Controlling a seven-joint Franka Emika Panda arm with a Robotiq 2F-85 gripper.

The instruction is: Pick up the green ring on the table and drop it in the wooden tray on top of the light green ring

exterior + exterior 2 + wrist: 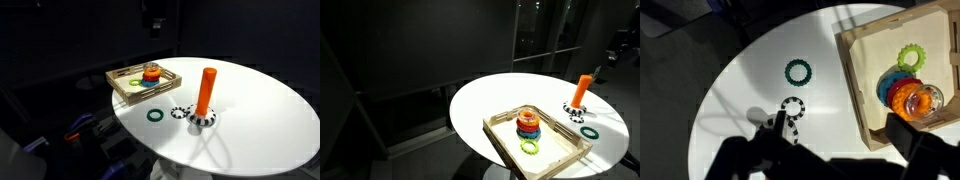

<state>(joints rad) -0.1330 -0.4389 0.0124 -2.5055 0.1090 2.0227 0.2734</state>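
Note:
The dark green ring (798, 72) lies flat on the white table (750, 80), beside the wooden tray (862, 70); it shows in both exterior views (155, 115) (589, 131). The light green ring (910, 57) lies in the tray (120, 88) (560, 158) beside an orange-red ring stack (915, 100), and shows in both exterior views (135, 80) (529, 147). My gripper (845, 140) is open and empty, high above the table, with its dark fingers over the table edge and the tray's corner. It is apart from the green ring.
An orange cylinder (205, 90) stands upright on a black-and-white patterned base (203, 120). Another black-and-white ring (792, 108) lies next to the green ring. The surroundings beyond the table edge are dark.

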